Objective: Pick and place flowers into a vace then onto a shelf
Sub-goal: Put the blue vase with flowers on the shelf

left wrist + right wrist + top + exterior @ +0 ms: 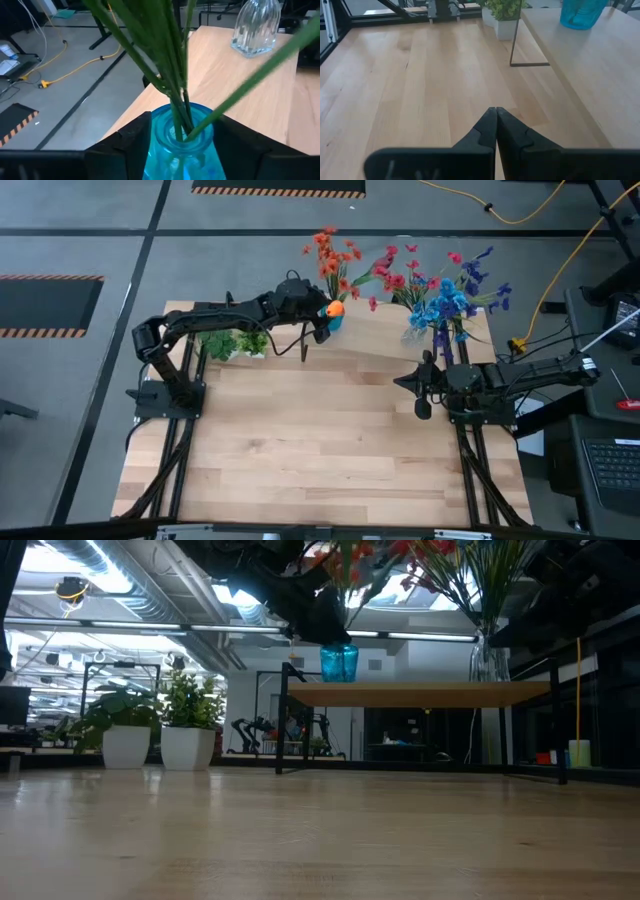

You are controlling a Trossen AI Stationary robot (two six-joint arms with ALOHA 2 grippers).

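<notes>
We see the worktop [320, 440] filling most of the high view, with the shelf [400, 330] along its upper edge. The low view shows the shelf [420, 693] raised on thin black legs, with two potted plants [160, 730] at left. On the shelf stand a blue vase [182, 145] and a clear glass vase [256, 27]. The flowers [400, 275] fan out at the upper centre of the high view; the left wrist view shows their green stems inside the blue vase. The left end effector [182, 150] brackets that vase, fingers half open, seemingly just clear of the glass. The right end effector [496, 130], at right over bare worktop, is pinched closed and empty.
</notes>
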